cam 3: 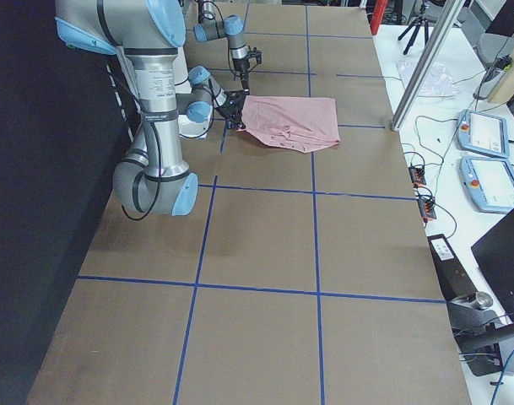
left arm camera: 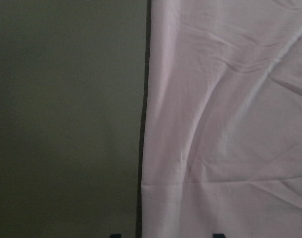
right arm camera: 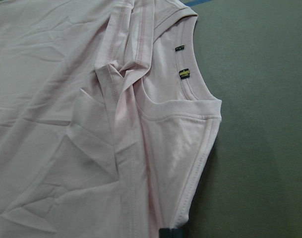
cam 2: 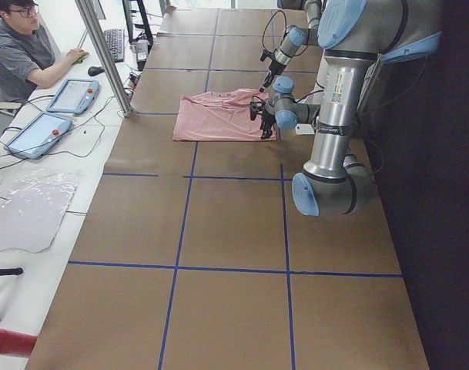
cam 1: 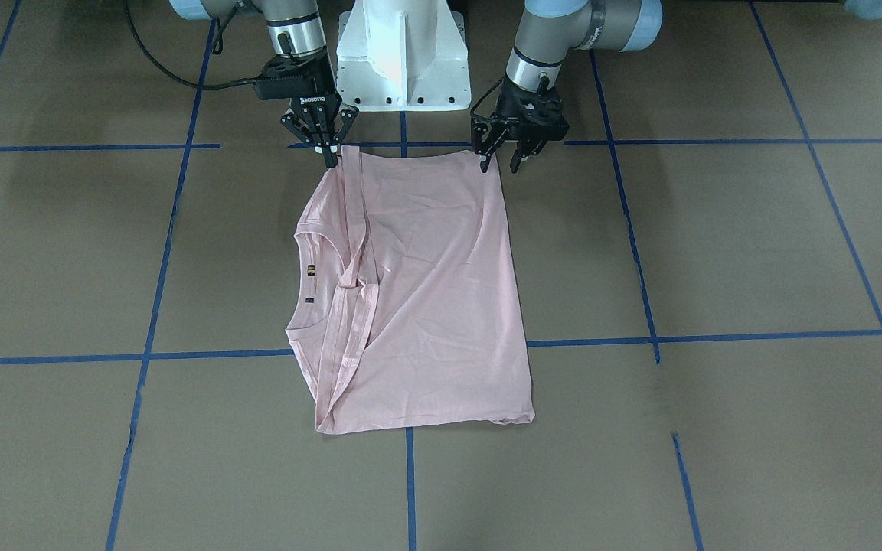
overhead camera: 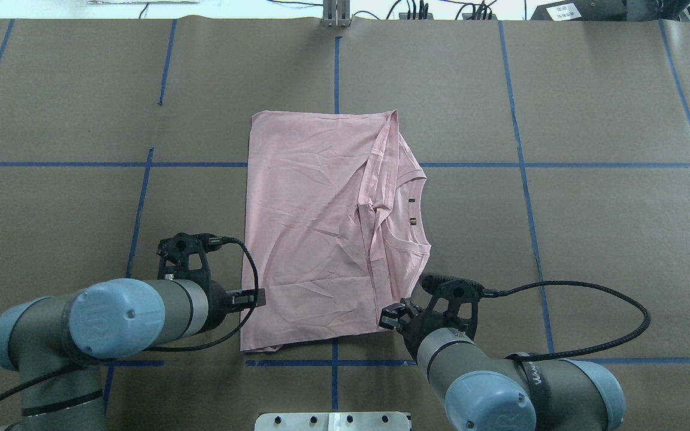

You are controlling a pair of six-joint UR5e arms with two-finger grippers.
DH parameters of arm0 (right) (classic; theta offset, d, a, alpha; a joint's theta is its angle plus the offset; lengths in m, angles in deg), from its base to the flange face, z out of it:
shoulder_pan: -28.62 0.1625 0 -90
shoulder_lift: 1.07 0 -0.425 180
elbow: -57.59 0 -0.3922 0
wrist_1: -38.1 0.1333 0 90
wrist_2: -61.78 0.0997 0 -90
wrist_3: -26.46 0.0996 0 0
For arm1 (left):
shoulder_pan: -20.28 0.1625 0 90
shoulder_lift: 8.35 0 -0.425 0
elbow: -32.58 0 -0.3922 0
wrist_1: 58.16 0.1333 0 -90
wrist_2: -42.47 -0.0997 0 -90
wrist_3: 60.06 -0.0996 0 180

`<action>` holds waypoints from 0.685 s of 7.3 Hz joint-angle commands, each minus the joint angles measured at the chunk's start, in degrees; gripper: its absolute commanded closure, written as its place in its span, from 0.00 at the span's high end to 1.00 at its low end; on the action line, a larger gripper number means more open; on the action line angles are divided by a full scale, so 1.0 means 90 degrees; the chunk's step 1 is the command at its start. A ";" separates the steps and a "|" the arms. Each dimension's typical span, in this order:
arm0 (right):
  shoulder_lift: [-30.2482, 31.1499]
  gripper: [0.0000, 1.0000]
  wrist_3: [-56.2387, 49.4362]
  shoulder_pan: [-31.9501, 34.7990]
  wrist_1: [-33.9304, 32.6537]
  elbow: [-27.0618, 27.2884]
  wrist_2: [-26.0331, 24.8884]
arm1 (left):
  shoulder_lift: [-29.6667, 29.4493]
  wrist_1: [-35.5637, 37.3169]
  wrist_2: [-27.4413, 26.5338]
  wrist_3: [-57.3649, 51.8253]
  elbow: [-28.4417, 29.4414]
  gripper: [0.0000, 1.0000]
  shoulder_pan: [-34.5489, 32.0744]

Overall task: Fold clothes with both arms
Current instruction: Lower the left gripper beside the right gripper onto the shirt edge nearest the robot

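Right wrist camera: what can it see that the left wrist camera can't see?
Only the right wrist camera shows the ribbed collar, a tiny yellow label inside it, and the folded-up bottom hem. Only the left wrist camera shows one long straight side edge with plain wrinkled cloth beside it and no collar at all. Both show the pink T-shirt lying on the brown table.

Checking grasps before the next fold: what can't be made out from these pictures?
Shirt underside: all views, the cloth itself covers it.
Left tool: overhead view, its own body covers the tips; left wrist view's bottom edge cuts them off.
Collar labels: right wrist view, lettering too small.
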 commanded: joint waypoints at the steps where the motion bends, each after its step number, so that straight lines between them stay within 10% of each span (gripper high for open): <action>1: -0.0001 0.00 0.0000 0.0001 0.0000 0.0002 0.0001 | -0.0028 0.0000 0.0006 0.0002 -0.0003 0.61 0.0088; 5: -0.0001 0.00 0.0000 0.0001 0.0000 0.0002 0.0001 | -0.0019 0.0000 -0.0004 0.0012 0.0016 0.57 0.0390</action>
